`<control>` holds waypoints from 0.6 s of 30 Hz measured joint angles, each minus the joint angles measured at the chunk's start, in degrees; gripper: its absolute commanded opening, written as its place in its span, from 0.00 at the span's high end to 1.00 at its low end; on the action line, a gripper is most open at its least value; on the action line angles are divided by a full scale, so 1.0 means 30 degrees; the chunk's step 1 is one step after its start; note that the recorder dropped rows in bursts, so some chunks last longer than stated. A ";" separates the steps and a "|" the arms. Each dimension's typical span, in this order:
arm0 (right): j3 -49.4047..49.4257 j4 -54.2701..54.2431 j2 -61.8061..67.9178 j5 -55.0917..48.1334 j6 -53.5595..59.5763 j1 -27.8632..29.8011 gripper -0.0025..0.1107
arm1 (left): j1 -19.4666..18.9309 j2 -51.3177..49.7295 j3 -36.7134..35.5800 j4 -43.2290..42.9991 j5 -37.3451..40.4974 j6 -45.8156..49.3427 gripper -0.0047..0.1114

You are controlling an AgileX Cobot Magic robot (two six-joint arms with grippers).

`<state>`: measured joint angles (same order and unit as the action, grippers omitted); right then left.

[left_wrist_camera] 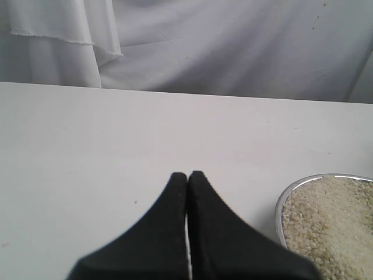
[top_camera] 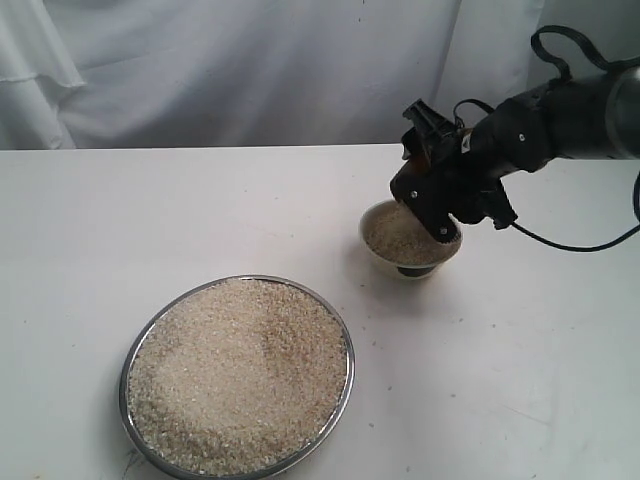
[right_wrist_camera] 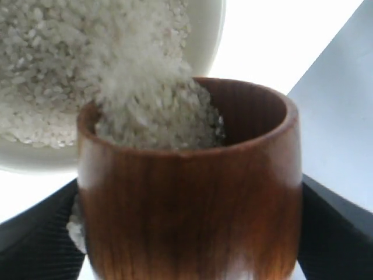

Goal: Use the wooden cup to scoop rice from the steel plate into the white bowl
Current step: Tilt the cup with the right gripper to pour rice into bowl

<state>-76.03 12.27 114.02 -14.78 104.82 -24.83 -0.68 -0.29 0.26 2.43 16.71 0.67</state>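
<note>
My right gripper [top_camera: 432, 195] is shut on the wooden cup [right_wrist_camera: 192, 198] and holds it tipped over the white bowl [top_camera: 385, 258]. In the exterior view the gripper hides most of the cup. Rice [right_wrist_camera: 154, 114] slides out of the cup's mouth into the bowl [right_wrist_camera: 214, 35], which holds a mound of grains [top_camera: 405, 235]. The black fingers [right_wrist_camera: 35, 233] press on both sides of the cup. The steel plate [top_camera: 348, 352] lies near the table's front, heaped with rice [top_camera: 240, 375]. My left gripper [left_wrist_camera: 187, 175] is shut and empty, hovering well above the table, to the side of the plate; the exterior view does not show it.
White cloth [top_camera: 250, 70] hangs behind the white table [top_camera: 150, 210]. The right arm's black cable [top_camera: 575, 245] loops over the table to the right of the bowl.
</note>
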 measured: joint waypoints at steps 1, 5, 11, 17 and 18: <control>0.0000 0.0200 0.0000 0.0000 -0.0036 -0.0028 0.98 | 0.0000 0.0000 0.0000 0.0000 0.0000 0.0000 0.96; 0.0000 0.0977 0.0000 0.0048 -0.0036 -0.0076 0.98 | 0.0000 0.0000 0.0000 0.0000 0.0000 0.0000 0.96; 0.0000 0.1933 -0.0210 0.0048 -0.0036 -0.0076 0.98 | 0.0000 0.0000 0.0000 0.0000 0.0000 0.0000 0.96; 0.0000 0.2335 -0.0739 0.0048 -0.0036 -0.0168 0.98 | 0.0000 0.0000 0.0000 0.0000 0.0000 0.0000 0.96; 0.0000 0.2424 -0.0843 0.0048 -0.0036 -0.0210 0.98 | 0.0000 0.0000 0.0000 0.0000 0.0000 0.0000 0.96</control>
<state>-76.03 19.54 111.49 -14.64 104.71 -25.46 -0.68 -0.29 0.26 2.43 16.71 0.67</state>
